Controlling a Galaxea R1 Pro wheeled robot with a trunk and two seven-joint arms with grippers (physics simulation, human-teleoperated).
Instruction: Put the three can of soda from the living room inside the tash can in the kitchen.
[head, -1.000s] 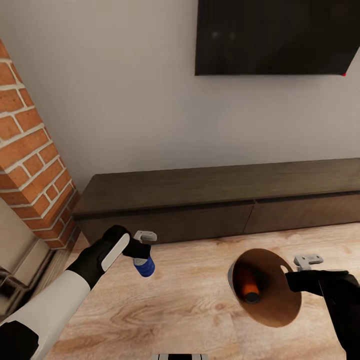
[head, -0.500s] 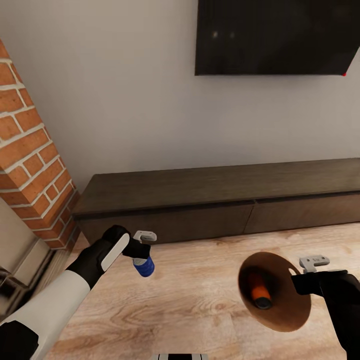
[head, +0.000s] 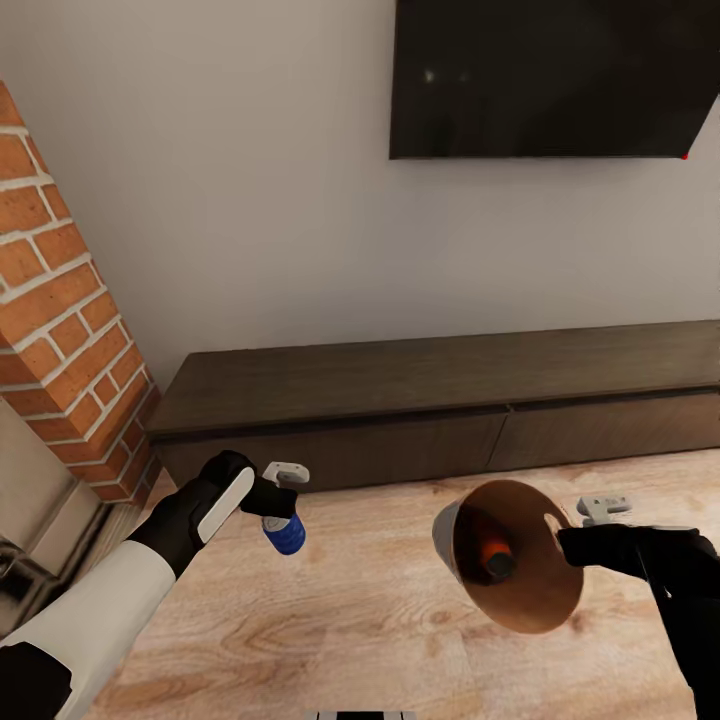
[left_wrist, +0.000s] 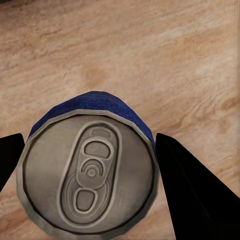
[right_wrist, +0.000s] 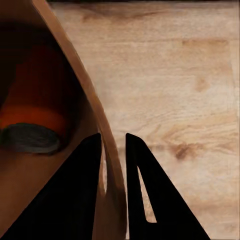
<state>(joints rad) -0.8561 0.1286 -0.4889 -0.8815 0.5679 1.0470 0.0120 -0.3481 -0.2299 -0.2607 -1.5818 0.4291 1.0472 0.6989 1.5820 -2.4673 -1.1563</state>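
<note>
Blue soda can (head: 286, 537): 1, clamped across its sides by left gripper (head: 281, 497), above wood floor (head: 360, 610). Likely light, rigid, slick; side grip suits.
Trash can (head: 515, 570): tilted, rim pinched by right gripper (head: 572, 532); holds 1 orange can (head: 491, 553).

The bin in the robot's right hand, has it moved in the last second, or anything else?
The tash can, held by its rim in the right gripper, swung a little right, then back left, tilted so its mouth faces the camera. An orange can stayed inside. The left gripper kept its hold on the blue can, barely shifting.
</note>
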